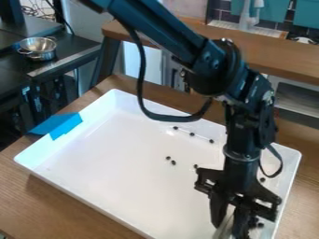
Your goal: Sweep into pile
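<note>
Hanging over the tray (112,103): one gripper (229,228); whether it is open or gripping the pale strip (224,228) between its fingers, cannot tell. Dark bits (260,225): some just beside the fingers, count unclear; one beyond them, near the tray's edge; three farther off, two paired; three farthest, in a row. Blue sheet (61,125): one, well apart.

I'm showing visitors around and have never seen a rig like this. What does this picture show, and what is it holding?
The single picture looks down at a slant. The black machine is a robot arm, entering from the top; its jaws hang low over the near right of a white tray on a wooden table. Small dark bits lie scattered in the tray. Something pale is at the jaws, but I can't tell what it is or whether it is gripped.
</note>
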`<state>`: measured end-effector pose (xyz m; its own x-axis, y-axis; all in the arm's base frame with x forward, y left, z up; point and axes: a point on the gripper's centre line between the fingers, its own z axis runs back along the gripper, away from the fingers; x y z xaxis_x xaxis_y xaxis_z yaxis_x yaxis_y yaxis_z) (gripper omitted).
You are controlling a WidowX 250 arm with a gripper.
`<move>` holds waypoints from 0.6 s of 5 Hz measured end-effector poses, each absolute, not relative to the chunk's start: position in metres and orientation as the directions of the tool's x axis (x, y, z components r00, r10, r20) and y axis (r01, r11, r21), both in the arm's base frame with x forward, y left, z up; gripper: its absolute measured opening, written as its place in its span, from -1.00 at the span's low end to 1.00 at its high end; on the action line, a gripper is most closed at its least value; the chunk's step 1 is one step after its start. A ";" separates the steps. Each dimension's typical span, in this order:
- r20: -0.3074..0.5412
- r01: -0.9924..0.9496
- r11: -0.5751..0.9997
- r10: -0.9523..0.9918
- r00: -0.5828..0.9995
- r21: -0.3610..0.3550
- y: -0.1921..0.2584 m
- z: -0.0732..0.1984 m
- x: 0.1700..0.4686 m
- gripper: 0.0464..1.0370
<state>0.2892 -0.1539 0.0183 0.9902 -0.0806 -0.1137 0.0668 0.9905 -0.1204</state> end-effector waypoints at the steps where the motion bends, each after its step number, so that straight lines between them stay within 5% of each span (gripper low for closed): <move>1: -0.083 0.084 0.984 -0.098 0.992 -0.158 -0.133 0.045 0.293 -0.44; 3: -0.006 0.052 0.984 -0.054 0.999 -0.173 -0.040 0.086 0.303 -0.44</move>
